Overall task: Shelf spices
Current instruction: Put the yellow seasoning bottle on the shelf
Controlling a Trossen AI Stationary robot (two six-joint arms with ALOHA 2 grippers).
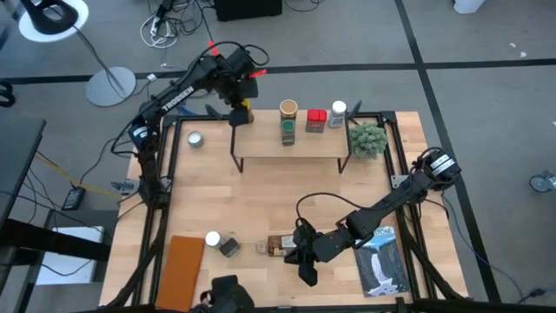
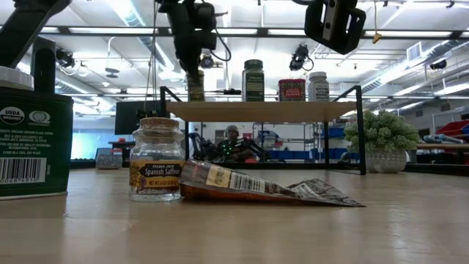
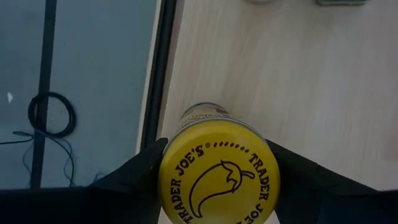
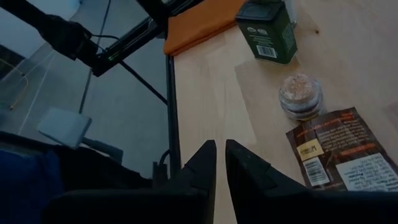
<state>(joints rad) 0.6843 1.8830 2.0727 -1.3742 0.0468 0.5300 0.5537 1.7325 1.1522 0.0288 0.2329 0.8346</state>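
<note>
My left gripper is shut on a yellow-topped spice jar at the far left end of the shelf. The shelf is a light plank on black legs. On it stand a tan-topped jar, a dark green jar, a red-topped one and a white-topped one. Near the table's front lie a brown packet, a cork-topped saffron jar and a green tin. My right gripper hovers shut above the table beside the packet, touching nothing. My left gripper pinches the jar at its top end, one finger on each side of the yellow lid's rim. The fingers come from above, pointing steeply down. The jar body hangs upright below them over the shelf's left end; whether its base touches the plank I cannot tell.
A potted green plant stands by the shelf's right end and a round silver tin left of it. A flat brown board lies at the near left and a blue-and-white book at the near right. Bare wood lies mid-table.
</note>
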